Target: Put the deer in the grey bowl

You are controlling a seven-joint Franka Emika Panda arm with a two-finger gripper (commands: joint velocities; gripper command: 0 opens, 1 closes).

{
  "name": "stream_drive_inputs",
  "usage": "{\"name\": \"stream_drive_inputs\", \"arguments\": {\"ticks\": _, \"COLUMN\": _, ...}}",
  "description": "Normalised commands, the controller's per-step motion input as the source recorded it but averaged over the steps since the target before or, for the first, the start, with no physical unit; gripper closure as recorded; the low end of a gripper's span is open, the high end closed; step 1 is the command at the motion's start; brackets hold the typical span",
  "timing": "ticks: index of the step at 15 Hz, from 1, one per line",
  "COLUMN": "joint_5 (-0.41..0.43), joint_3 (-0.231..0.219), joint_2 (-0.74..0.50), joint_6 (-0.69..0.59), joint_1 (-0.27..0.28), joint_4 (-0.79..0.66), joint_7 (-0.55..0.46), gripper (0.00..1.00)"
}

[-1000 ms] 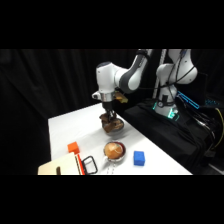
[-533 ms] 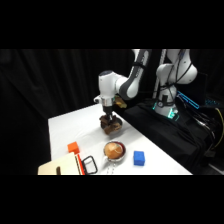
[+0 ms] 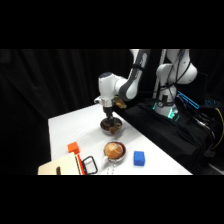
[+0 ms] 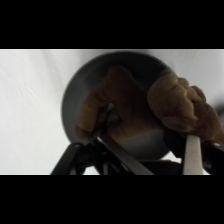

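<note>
Black curtains close off the back of the scene, and the white tabletop (image 3: 70,125) stands bright against them, with the arm bending down from the upper right. Its gripper (image 3: 109,120) hangs right over the grey bowl (image 3: 111,128) near the middle of the tabletop. From the wrist, the deer (image 4: 150,107) fills most of the bowl's dark round, its brown bulk lying across the hollow and one lumpy end riding over the rim on the right. It sits between the jaws, but whether they are clamped on it or have let go, I cannot tell. Nearer the camera stand a strainer (image 3: 114,151) with a tan-brown ball, a blue block (image 3: 139,158), an orange block (image 3: 74,147) and a pale board (image 3: 57,167).

My judgement is that the placing step is almost done. To finish it well, the jaws should part only when the deer's weight rests inside the bowl, since the end over the rim could tip it out. Afterwards the arm should rise straight up, slowly, so a finger does not drag the toy or nudge the light bowl sideways
</note>
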Motion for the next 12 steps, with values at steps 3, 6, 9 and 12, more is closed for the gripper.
{"name": "stream_drive_inputs", "arguments": {"ticks": 3, "joint_5": -0.173, "joint_3": -0.084, "joint_2": -0.57, "joint_6": -0.49, "joint_1": -0.033, "joint_4": -0.09, "joint_7": -0.02, "gripper": 0.0}}
{"name": "stream_drive_inputs", "arguments": {"ticks": 6, "joint_5": -0.066, "joint_3": -0.015, "joint_2": -0.6, "joint_6": -0.55, "joint_1": -0.11, "joint_4": -0.02, "joint_7": -0.13, "gripper": 0.0}}
{"name": "stream_drive_inputs", "arguments": {"ticks": 9, "joint_5": 0.053, "joint_3": 0.02, "joint_2": -0.48, "joint_6": -0.45, "joint_1": -0.109, "joint_4": 0.07, "joint_7": -0.2, "gripper": 0.0}}
{"name": "stream_drive_inputs", "arguments": {"ticks": 12, "joint_5": 0.201, "joint_3": 0.024, "joint_2": -0.25, "joint_6": -0.28, "joint_1": -0.061, "joint_4": 0.14, "joint_7": -0.27, "gripper": 0.0}}
